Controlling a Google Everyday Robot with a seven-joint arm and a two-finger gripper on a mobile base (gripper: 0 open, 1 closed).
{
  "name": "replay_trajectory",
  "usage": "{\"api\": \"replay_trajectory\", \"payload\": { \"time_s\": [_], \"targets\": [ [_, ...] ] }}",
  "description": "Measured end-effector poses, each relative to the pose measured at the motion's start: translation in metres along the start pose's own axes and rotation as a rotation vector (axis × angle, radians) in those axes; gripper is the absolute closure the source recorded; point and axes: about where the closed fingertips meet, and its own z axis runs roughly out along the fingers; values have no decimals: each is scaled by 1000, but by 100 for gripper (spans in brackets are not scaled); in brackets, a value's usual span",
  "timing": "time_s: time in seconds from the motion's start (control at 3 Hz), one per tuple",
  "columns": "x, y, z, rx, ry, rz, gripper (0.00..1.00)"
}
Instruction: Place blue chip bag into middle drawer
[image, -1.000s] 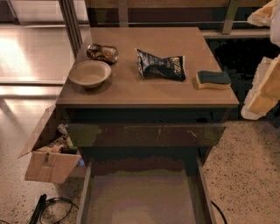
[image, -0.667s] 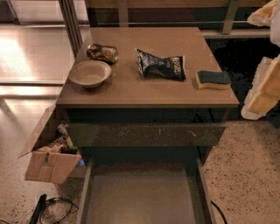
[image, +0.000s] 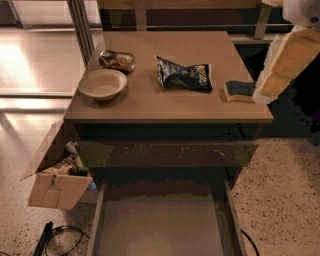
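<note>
The blue chip bag (image: 184, 75) lies flat on the middle of the cabinet top (image: 150, 105), dark navy with white lettering. The middle drawer (image: 160, 227) is pulled out at the bottom of the view, its pale floor bare. My arm (image: 280, 60) comes in from the upper right edge, and its lower end hangs just right of the sponge. My gripper (image: 299, 11) sits at the top right corner, well apart from the bag and holding nothing that shows.
A tan bowl (image: 102, 84) and a shiny brown can (image: 116, 60) lying on its side are left of the bag. A blue-topped yellow sponge (image: 239, 91) is to its right. A scuffed drawer front (image: 165, 154) is above the open drawer. A cardboard box (image: 57, 177) and cables (image: 55, 235) are on the floor at left.
</note>
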Motion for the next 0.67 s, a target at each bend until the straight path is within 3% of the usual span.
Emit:
{"api": "replay_trajectory", "payload": {
  "time_s": [0.33, 0.67],
  "targets": [
    [-12, -19, 10, 15, -59, 3, 0],
    [-17, -30, 29, 4, -132, 55, 0]
  ]
}}
